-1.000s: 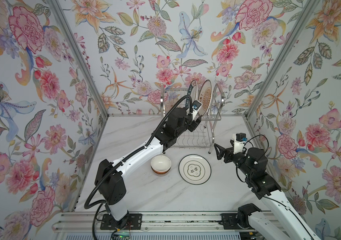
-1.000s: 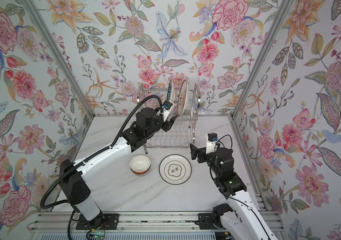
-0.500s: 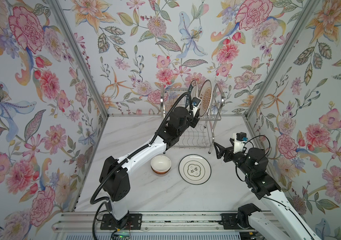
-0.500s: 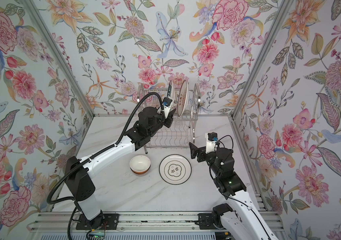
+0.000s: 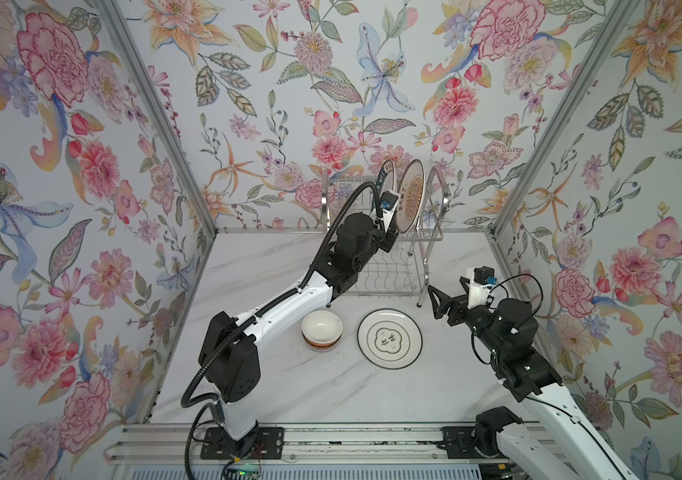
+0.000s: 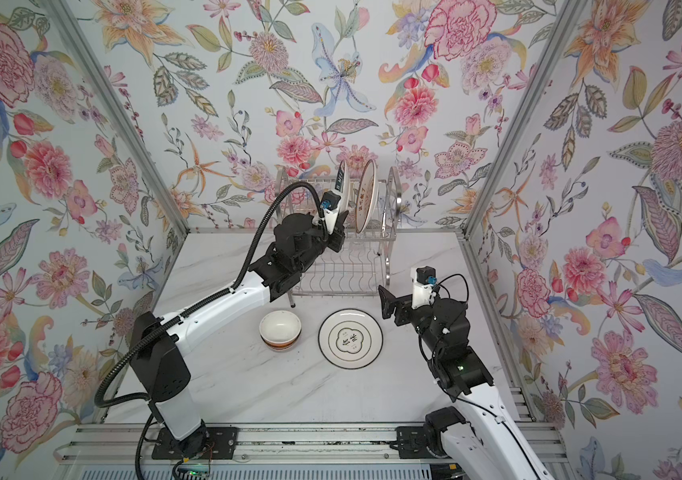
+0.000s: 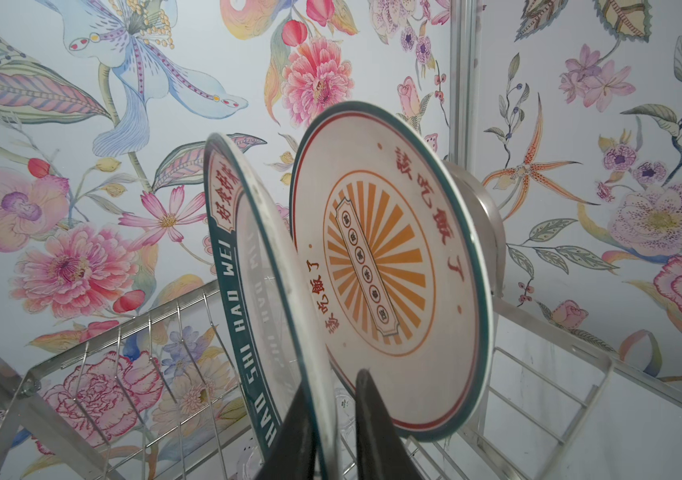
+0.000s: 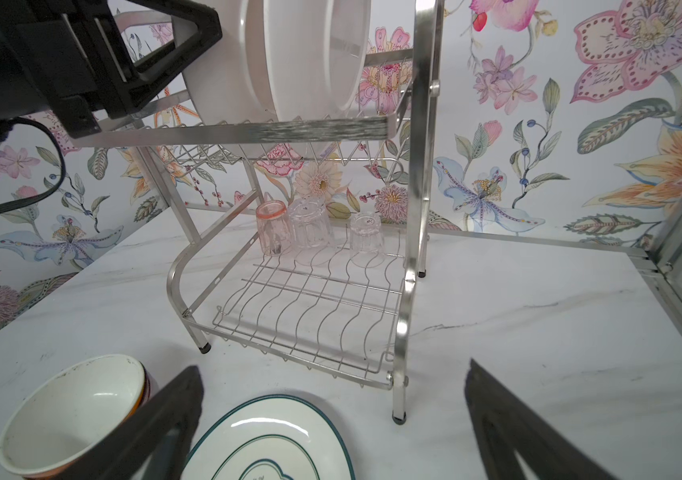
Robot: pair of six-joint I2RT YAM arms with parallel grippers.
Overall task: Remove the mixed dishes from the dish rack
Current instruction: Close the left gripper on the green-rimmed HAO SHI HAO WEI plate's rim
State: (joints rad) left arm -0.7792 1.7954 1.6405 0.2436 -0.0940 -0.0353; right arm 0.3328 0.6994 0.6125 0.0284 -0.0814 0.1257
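Left hand (image 7: 331,401) has narrowed around green-lettered plate (image 7: 244,299) in dish rack (image 7: 131,374).

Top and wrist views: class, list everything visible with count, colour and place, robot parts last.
dish rack: one, chrome wire, back of table.
lettered plate: one, green rim, upright on the top tier.
sunburst plate: one, orange centre, upright beside it.
flat plate: one, white, dark rim line, on table before rack.
bowls: nested stack, number unclear, white inside, orange band, left of flat plate.
tumblers: three, clear, one pinkish, back of lower tier.
table: one, white marble.
arms: two, white and black, from the front rail.
left fingers: two, black, either side of lettered plate's lower rim.
right fingers: two, black, wide apart, empty, near flat plate.
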